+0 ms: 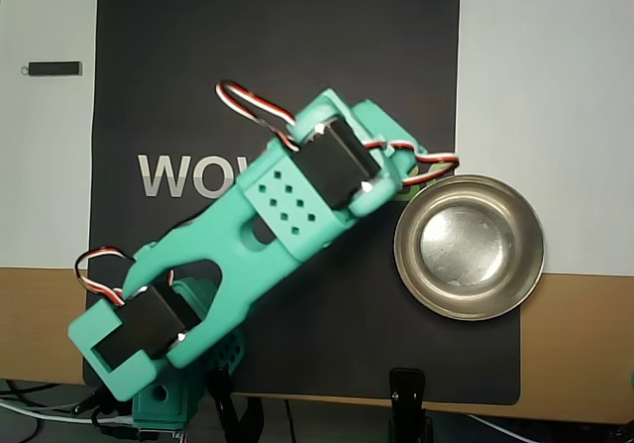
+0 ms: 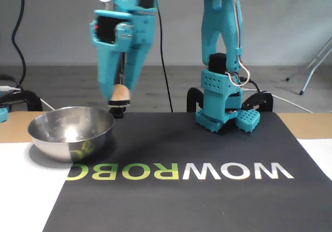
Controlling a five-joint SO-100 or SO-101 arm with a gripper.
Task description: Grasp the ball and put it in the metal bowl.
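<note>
fixed view, gripper (image 2: 118,98) clamped around ball (image 2: 120,92), raised beside metal bowl (image 2: 71,132), black clamp (image 2: 116,110) behind

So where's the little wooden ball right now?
In the fixed view the ball is held off the mat in the tool, just right of the metal bowl and above its rim. The arm hides it in the overhead view.

Tan ball (image 2: 120,93) held aloft beside the shiny metal bowl (image 2: 71,133).

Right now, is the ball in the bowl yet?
No. The ball is clamped in the gripper, lifted above the mat; the bowl looks empty.
</note>
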